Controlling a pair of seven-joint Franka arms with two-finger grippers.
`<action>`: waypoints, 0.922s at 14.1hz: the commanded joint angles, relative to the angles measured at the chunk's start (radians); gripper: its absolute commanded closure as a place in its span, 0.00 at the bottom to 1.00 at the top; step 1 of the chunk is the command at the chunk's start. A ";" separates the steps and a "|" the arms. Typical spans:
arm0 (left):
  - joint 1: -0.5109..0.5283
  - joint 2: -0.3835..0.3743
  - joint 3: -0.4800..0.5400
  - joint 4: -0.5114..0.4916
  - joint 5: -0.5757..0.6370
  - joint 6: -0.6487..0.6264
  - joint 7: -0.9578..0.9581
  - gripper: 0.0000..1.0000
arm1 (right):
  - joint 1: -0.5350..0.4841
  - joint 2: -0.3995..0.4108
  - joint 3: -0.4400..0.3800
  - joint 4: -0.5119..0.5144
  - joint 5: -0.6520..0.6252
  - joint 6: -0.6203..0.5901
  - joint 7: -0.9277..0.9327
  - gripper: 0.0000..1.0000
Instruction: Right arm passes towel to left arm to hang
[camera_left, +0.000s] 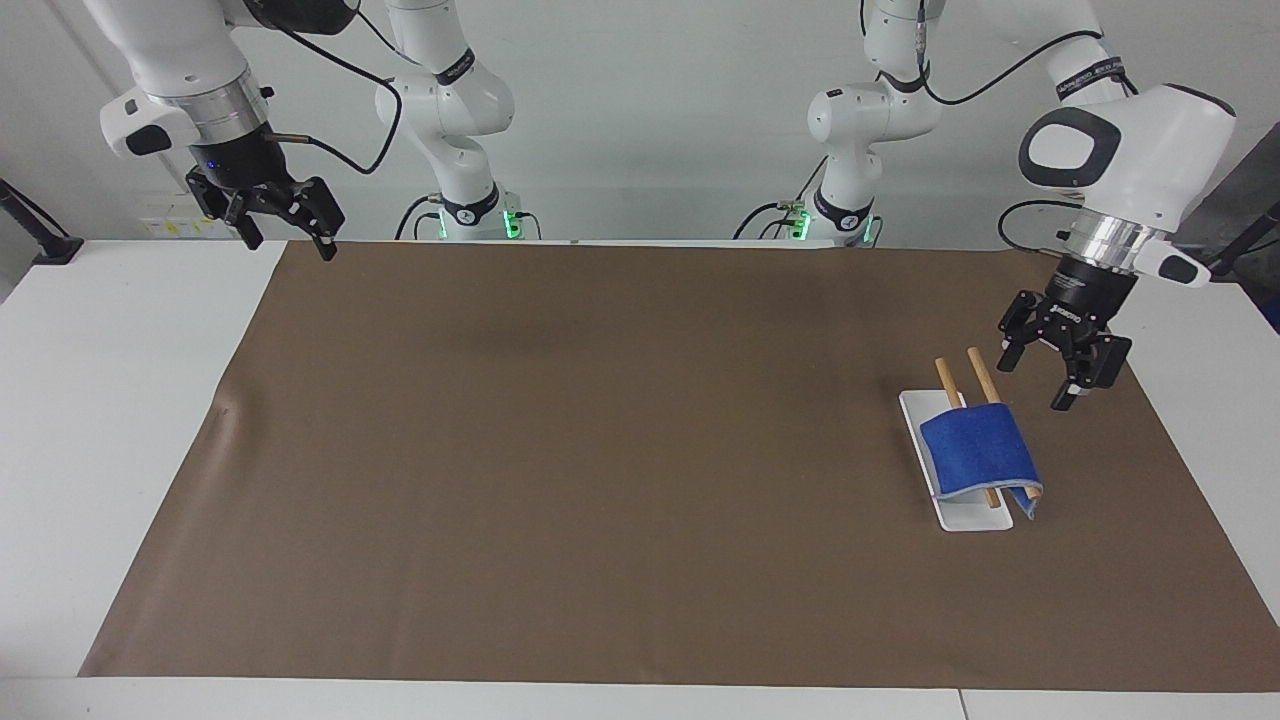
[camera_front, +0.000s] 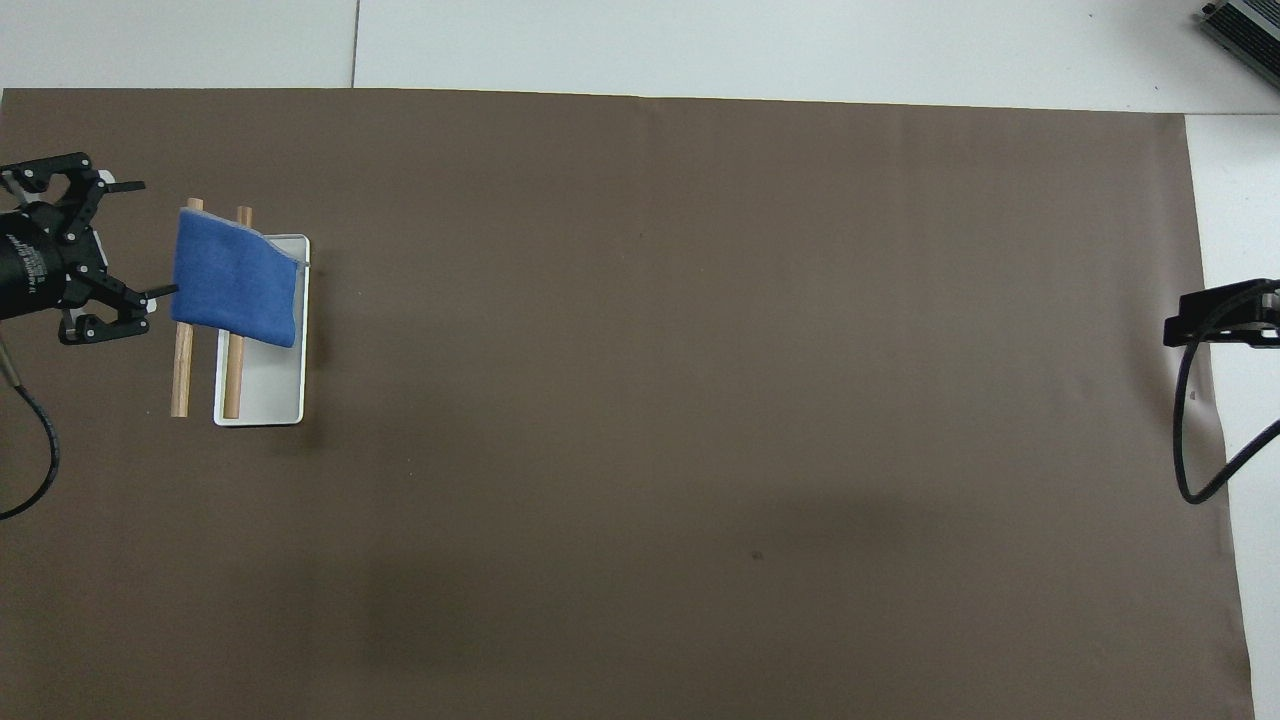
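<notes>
Towel: the blue towel (camera_left: 978, 452) (camera_front: 235, 290) is draped over two wooden rods (camera_left: 988, 383) (camera_front: 181, 375), covering their ends farther from the robots; one corner hangs down past the rack's edge toward the left arm's end of the counter.
Rods: they lie side by side, one over the white tray (camera_left: 960, 515) (camera_front: 268, 395) and one just outside it; their ends nearer to the robots stick out bare from the towel.
Tray: it rests on the brown mat (camera_left: 600, 450) (camera_front: 700, 400) at the left arm's end of the counter (camera_left: 110, 400), roughly midway between the mat's near and far edges.
Left gripper: the left gripper (camera_left: 1036, 376) (camera_front: 145, 240) hangs tilted in the air over the mat just beside the rods and towel, on the side toward the left arm's end. Its fingers are spread wide and nothing is between them. In the overhead view one fingertip lies at the towel's edge; the facing view shows it apart from the towel.
Right gripper: the right gripper (camera_left: 293, 243) waits raised over the middle of the mat's edge at the right arm's end, well apart from the towel. Its fingers are spread and it is empty.
</notes>
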 joint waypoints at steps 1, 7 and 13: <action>-0.101 0.035 0.014 0.131 0.153 -0.099 0.013 0.00 | -0.001 -0.012 -0.001 -0.008 0.000 -0.011 -0.016 0.00; -0.237 0.097 0.023 0.306 0.341 -0.209 0.317 0.00 | -0.006 -0.012 -0.001 -0.006 0.000 -0.007 -0.015 0.00; -0.175 0.089 0.009 0.394 0.338 -0.378 0.863 0.00 | -0.006 -0.022 0.007 -0.006 0.000 -0.011 -0.018 0.00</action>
